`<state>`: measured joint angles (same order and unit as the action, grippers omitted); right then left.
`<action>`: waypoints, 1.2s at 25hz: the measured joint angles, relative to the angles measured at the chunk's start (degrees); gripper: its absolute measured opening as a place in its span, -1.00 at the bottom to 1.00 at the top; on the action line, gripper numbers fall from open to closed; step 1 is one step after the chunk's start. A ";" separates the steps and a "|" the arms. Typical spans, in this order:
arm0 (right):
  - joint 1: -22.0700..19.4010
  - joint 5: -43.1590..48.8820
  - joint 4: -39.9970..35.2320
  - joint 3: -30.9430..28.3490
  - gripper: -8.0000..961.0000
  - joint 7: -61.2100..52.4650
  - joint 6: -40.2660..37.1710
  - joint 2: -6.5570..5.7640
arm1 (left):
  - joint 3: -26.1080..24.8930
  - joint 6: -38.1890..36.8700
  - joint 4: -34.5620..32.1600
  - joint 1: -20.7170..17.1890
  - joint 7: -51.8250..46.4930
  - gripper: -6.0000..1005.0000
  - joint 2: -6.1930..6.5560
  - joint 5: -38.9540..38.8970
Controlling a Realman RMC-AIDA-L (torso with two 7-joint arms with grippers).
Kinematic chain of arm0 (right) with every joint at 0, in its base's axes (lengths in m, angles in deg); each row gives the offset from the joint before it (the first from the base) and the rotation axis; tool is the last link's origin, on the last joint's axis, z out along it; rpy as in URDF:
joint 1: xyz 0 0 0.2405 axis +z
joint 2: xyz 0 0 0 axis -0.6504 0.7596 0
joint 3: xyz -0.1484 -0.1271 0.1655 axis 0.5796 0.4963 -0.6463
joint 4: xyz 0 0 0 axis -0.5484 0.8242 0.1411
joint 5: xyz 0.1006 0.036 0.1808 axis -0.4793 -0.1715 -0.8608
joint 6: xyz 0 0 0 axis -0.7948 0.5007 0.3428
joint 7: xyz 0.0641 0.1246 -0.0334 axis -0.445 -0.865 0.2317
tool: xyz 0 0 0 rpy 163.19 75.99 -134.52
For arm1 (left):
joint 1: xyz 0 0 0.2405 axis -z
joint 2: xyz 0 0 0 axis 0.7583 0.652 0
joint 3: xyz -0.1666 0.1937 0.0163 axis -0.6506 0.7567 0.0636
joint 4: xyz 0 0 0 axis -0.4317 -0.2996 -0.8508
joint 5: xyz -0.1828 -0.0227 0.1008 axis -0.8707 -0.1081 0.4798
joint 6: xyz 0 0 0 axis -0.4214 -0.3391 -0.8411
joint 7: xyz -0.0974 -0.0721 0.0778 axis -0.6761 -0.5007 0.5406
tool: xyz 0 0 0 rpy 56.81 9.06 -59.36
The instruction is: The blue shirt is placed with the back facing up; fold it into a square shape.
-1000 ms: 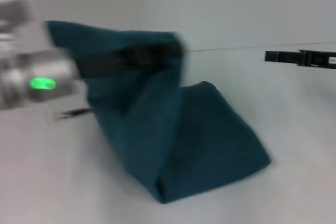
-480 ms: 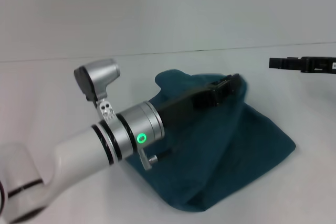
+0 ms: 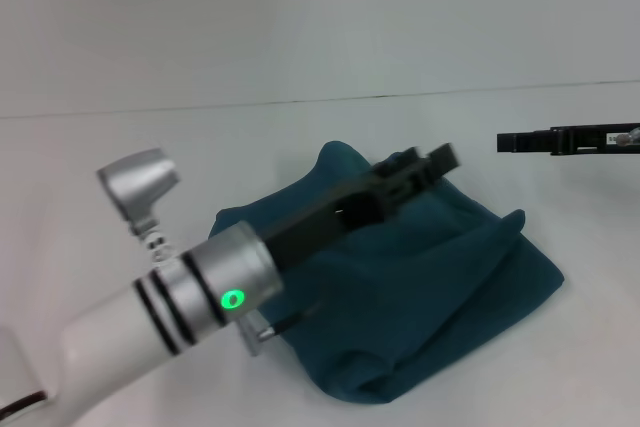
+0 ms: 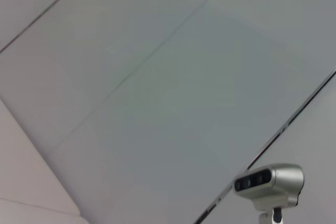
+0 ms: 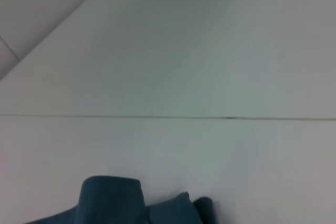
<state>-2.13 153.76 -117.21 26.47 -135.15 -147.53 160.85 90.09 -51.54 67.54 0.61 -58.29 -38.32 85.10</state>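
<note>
Surface: a plain white table point(image 3: 90, 167) ran back to a pale wall, with a thin dark seam where the two met.
Blue shirt: the blue shirt point(image 3: 440, 277) lay bunched in a rough folded heap on the table, centre-right and toward the near edge, plain teal side showing, one rumpled peak rising at its far-left corner. The right wrist view caught only its upper folds point(image 5: 113, 200) against the white table.
Left gripper: the left gripper point(image 3: 432, 160) reached in from the near left, its black fingers stretched over the far part of the shirt. The fingers looked slightly parted, with no cloth visibly between them; whether they touched the fabric could not be told.
Left arm: white and silver, with a green light glowing on its wrist ring, slanting over the shirt's left portion.
Right gripper: the right gripper point(image 3: 505, 141) hung at the far right, well apart from the shirt, above bare table; its grip state could not be told.
</note>
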 joint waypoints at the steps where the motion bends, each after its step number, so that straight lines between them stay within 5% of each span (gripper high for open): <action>1: 0.21 0.44 0.12 0.10 0.61 -0.50 -0.03 -0.06 | 0.21 -0.53 -1.08 -0.90 -0.89 0.04 0.00 0.35; 10: 4.29 1.00 5.05 1.59 0.62 -3.90 -0.02 0.24 | 6.01 -7.82 -19.42 -13.12 -10.04 0.75 0.57 5.74; 18: 8.47 1.06 12.09 2.31 0.62 -3.93 5.72 1.94 | 13.08 -11.52 -35.58 -22.39 -11.92 0.75 1.86 8.52; 25: 9.36 1.03 13.60 3.09 0.61 -4.74 10.08 3.76 | 12.33 -15.81 -41.69 -24.23 -11.57 0.74 2.83 17.16; 30: 9.70 1.00 15.85 3.33 0.61 -4.84 12.14 3.95 | 12.23 -15.85 -44.11 -24.02 -11.37 0.74 2.94 21.55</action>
<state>7.57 154.76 -101.36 29.80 -139.99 -135.39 164.80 102.32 -67.39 23.43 -23.40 -69.66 -35.39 106.65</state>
